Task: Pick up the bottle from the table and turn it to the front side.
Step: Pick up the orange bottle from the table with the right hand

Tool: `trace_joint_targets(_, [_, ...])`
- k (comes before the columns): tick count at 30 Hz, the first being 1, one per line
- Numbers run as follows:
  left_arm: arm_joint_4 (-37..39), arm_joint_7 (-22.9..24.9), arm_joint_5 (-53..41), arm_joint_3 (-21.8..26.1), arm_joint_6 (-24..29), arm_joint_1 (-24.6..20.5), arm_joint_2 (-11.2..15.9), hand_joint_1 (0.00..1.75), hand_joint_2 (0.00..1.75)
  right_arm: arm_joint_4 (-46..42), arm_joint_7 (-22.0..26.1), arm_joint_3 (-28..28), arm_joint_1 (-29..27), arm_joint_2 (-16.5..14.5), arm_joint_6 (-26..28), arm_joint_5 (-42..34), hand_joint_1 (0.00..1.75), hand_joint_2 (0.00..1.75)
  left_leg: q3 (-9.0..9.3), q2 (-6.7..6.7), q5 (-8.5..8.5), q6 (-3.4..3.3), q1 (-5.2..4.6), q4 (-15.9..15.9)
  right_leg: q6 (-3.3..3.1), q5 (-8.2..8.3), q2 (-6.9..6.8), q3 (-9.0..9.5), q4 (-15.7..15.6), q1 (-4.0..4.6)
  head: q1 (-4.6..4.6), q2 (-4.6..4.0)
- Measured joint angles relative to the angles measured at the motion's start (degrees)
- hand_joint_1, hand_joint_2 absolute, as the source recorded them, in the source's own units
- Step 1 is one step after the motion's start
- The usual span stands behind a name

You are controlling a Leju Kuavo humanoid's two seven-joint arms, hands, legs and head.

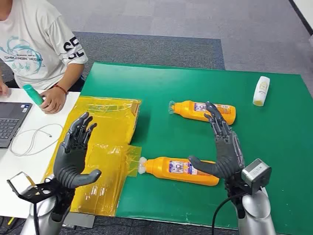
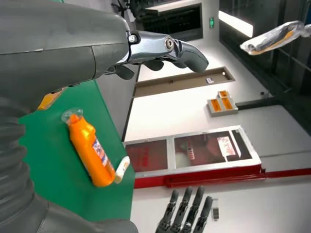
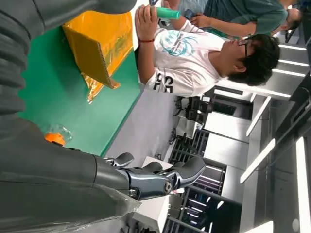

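- A green surface (image 1: 184, 83) fills the middle and right of the head view.
- Two orange bottles lie on their sides on it, caps pointing to the frame's left.
- The near bottle (image 1: 173, 169) lies at lower centre, its label facing up.
- The far bottle (image 1: 191, 110) lies above it, right of centre, well apart from the near one.
- The right hand (image 1: 225, 147) rises from the lower right, between the two bottles. Its fingers are spread and it holds nothing. Its thumb (image 1: 201, 165) reaches left over the near bottle's right end; whether it touches cannot be told. Its fingertips overlap the far bottle.
- The left hand (image 1: 74, 152) is at lower left, fingers spread, holding nothing, above cardboard covered in yellow tape.
- A small white bottle (image 1: 261, 91) lies at the upper right of the surface.
- A person in a white T-shirt (image 1: 33, 44) sits at upper left, holding a teal tube (image 1: 33, 94) over a white table (image 1: 14, 166).
- A laptop (image 1: 10, 122) and a white cable (image 1: 33, 139) lie on that table.
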State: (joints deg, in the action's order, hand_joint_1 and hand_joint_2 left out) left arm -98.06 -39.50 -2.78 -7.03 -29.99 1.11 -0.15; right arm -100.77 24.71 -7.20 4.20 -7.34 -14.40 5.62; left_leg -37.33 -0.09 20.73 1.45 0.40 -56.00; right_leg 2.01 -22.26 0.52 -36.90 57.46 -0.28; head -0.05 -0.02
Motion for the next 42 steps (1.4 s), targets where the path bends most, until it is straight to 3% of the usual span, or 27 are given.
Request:
trace_joint_targets(21, [0.22,0.26,-4.16,0.3,3.63,2.66,2.02,0.0,1.75,2.57,0.1,-1.17,0.21,2.3,0.45,1.82,0.0,1.75,-0.01,0.0,0.03,-0.01,0.0,0.0,-0.01,-0.03,0.0,0.01,0.0,0.0,0.0,0.0])
trace_joint_targets(25, [0.06,0.02,-4.68,0.41,3.92,3.23,2.06,0.0,1.75,2.57,-0.43,-1.62,0.29,3.14,2.99,8.01,0.0,1.75,-0.01,0.0,0.03,-0.01,0.0,0.0,-0.01,-0.03,-0.01,0.02,0.0,0.0,0.0,0.0])
trace_joint_targets(31, [-0.25,-0.33,-4.28,1.01,4.39,3.7,2.47,0.0,1.75,4.53,-4.07,-4.71,2.43,9.75,2.53,16.75,0.0,1.75,-0.01,0.0,0.04,-0.04,-0.01,0.0,0.02,-0.01,-0.01,0.04,0.0,-0.02,0.0,0.01])
trace_joint_targets(37, [-0.24,-0.66,-3.37,1.19,4.14,2.43,3.35,0.0,1.75,10.37,-6.67,-9.36,6.29,17.91,-0.34,18.25,0.0,1.75,0.0,-0.01,0.0,-0.07,-0.01,0.0,0.07,0.03,-0.02,0.05,-0.01,-0.03,0.0,0.0])
trace_joint_targets(42, [0.28,-0.72,-3.34,1.16,3.78,0.26,3.59,0.0,1.75,15.47,-7.51,-13.29,7.8,21.49,-0.72,18.54,0.0,1.75,0.01,-0.01,-0.02,-0.05,-0.01,0.0,0.07,0.04,-0.01,0.05,-0.01,-0.02,0.01,0.01])
